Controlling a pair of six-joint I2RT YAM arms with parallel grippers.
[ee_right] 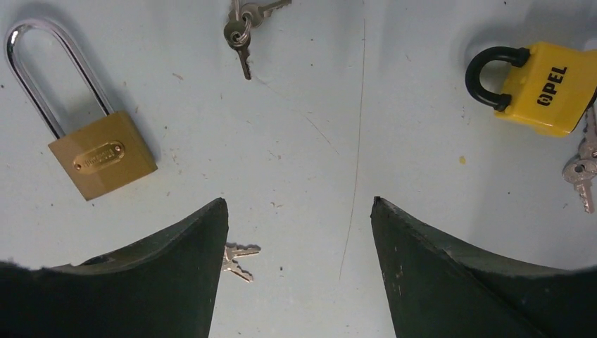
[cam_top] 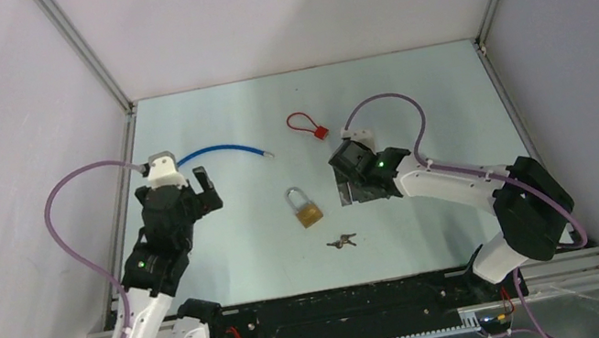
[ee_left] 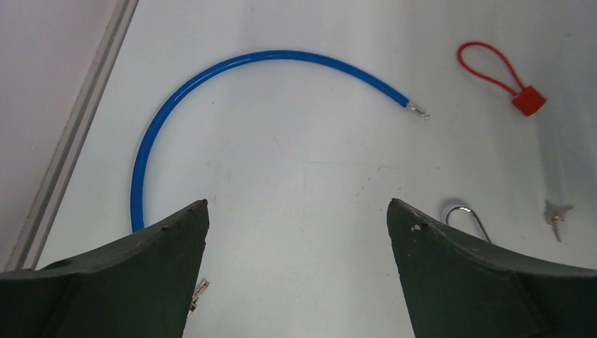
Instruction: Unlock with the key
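A brass padlock (cam_top: pixel 305 208) with a tall steel shackle lies flat mid-table; it also shows in the right wrist view (ee_right: pixel 98 158). A ringed pair of keys (cam_top: pixel 342 240) lies just in front of it, seen too beside the left finger in the right wrist view. My right gripper (ee_right: pixel 299 204) hovers open over bare table just right of the brass padlock (cam_top: pixel 351 190). A yellow padlock (ee_right: pixel 545 84) with its own keys (ee_right: pixel 581 169) lies to its right. My left gripper (cam_top: pixel 192 188) (ee_left: pixel 298 204) is wide open and empty.
A blue cable (ee_left: pixel 211 77) curves across the table ahead of the left gripper, one metal end (ee_left: pixel 199 294) by its left finger. A red cable seal (cam_top: pixel 305 124) lies at the back centre. Metal frame rails (cam_top: pixel 122 210) edge the table on both sides.
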